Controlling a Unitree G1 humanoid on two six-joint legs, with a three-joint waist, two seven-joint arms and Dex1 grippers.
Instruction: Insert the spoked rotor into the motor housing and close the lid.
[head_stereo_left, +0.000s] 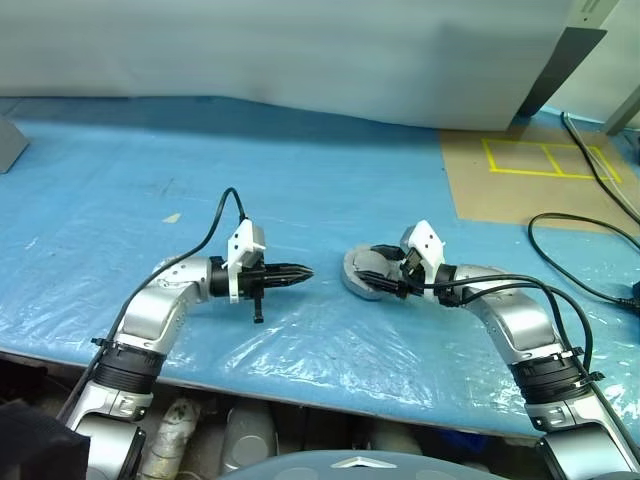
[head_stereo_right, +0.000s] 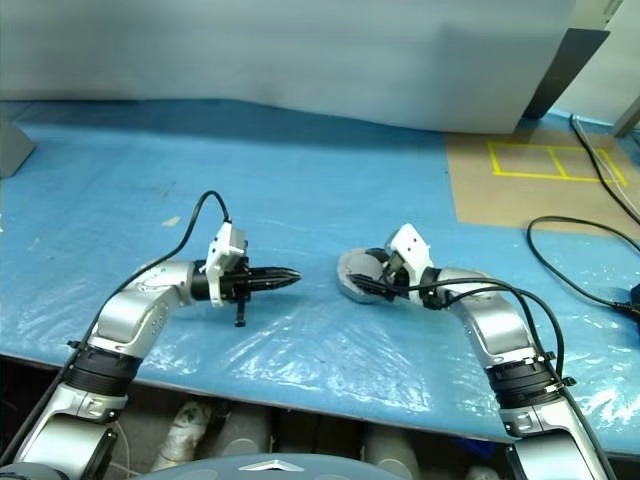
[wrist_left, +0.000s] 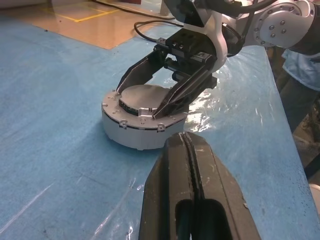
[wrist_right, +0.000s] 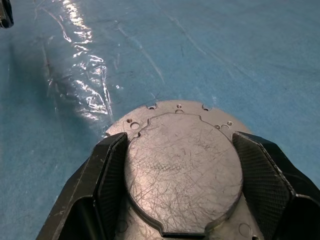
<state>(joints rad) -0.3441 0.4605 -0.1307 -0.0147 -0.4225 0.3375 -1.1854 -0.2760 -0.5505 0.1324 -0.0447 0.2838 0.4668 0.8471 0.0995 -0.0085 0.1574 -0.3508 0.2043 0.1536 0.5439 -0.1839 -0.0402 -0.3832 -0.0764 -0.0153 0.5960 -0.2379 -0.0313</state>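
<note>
My left gripper (wrist_left: 192, 150) sits nearest, fingers pressed together, holding nothing, pointing toward the housing (wrist_left: 131, 131) across a gap. The housing rests on the blue sheet (head_stereo_left: 300, 180). The lid (wrist_right: 182, 167) lies plain grey face up in the housing's top recess, covering the interior. My right gripper (wrist_right: 182, 172) spreads wide, one finger (wrist_right: 107, 172) against each side of the lid. No legible writing anywhere

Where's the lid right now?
The lid sits on top of the motor housing on the blue table cover, right of centre, gripped between the right hand's fingers.
</note>
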